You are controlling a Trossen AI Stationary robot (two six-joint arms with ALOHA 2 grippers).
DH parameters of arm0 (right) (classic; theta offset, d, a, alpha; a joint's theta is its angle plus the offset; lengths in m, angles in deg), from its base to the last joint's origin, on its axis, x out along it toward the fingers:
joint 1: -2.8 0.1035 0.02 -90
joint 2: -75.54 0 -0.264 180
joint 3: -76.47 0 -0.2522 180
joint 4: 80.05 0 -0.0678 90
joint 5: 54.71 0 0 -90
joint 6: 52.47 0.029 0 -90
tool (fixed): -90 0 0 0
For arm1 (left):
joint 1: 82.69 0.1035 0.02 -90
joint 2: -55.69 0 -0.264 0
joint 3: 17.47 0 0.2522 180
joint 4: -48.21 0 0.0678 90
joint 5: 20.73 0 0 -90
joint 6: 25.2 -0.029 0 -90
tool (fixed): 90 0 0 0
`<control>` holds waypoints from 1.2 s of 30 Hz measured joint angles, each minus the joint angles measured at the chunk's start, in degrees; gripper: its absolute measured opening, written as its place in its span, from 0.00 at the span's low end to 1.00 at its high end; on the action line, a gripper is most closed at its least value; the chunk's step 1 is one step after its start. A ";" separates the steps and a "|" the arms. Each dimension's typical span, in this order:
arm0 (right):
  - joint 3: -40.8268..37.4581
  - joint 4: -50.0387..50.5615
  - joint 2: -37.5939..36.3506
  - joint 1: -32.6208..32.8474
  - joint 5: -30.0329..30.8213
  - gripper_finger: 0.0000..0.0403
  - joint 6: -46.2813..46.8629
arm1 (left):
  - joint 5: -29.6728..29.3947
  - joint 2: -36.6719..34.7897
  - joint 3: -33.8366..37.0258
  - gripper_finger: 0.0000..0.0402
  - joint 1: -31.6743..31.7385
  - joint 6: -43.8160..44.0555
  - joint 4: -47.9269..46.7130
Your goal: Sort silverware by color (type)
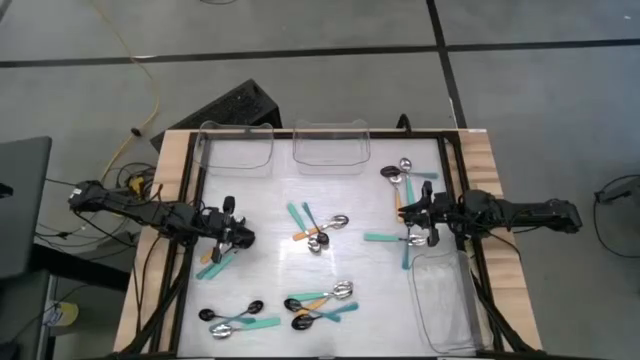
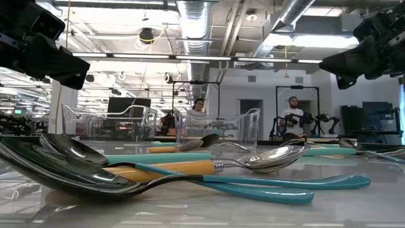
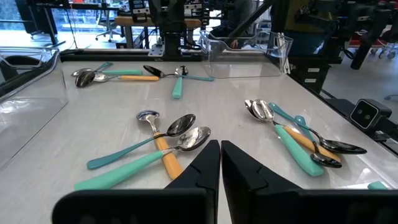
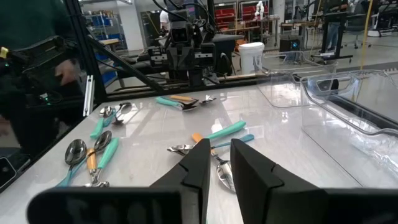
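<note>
Overhead, table-level, two wrist views

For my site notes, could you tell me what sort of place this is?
Most likely a robotics lab or workshop: exposed ceiling ducts, other robot rigs on nearby benches, and a spoon-strewn test table with clear bins.

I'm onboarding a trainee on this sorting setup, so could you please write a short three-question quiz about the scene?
1. True or false: the clear bin by the right gripper already holds spoons.
2. How many clear bins stand along the table's far edge? A) one B) two C) three
3. Fill in: the spoon handles are teal or ____.

Key:
1. False; it looks empty, like the far bins and.
2. B.
3. Orange, as in the centre cluster. The left gripper hangs over a teal-handled spoon.
</note>
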 joint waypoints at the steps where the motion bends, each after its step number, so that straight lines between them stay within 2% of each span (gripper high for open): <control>1: 0.01 0.00 0.02 -0.01 0.01 0.22 0.00 | -0.01 0.00 0.01 0.01 0.01 0.01 -0.01; 26: 0.01 0.00 0.01 0.00 0.01 0.22 0.00 | -0.02 0.00 0.02 0.01 0.02 0.04 0.10; 29: 0.01 0.00 0.00 -0.01 0.02 0.22 0.00 | 0.17 0.00 0.01 0.01 0.01 2.14 1.58; 32: -0.01 0.00 0.01 -0.01 0.01 0.22 0.00 | 2.52 -0.06 -0.21 0.01 0.02 7.88 2.08; 34: 0.00 0.00 0.02 -0.01 0.02 0.22 0.00 | -2.53 0.30 -0.94 0.01 -0.03 10.78 0.02; 36: 0.01 0.00 0.00 -0.01 -0.01 0.22 0.00 | -11.93 0.39 -1.05 0.01 0.06 13.05 -0.67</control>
